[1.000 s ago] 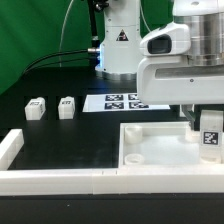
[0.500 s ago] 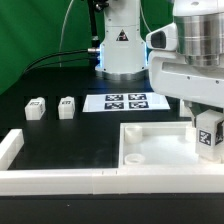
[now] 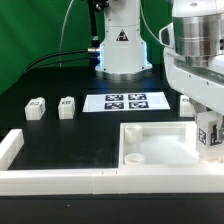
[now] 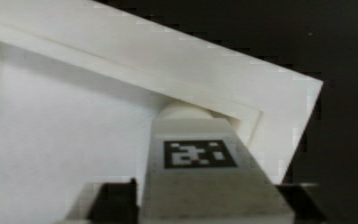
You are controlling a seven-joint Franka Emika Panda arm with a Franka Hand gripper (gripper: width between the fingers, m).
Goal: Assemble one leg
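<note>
One leg [image 3: 210, 140] is pinched upright in the gripper [image 3: 209, 132], which has turned in place over the last second. The peg now stands at the near right corner of the white tray [image 3: 150, 128], and the wrist view shows its tagged face close against that corner. A second leg [image 3: 36, 107] and a third leg [image 3: 67, 106] lie well apart on the black surface [image 3: 70, 140]. Letting go of it looks imminent.
</note>
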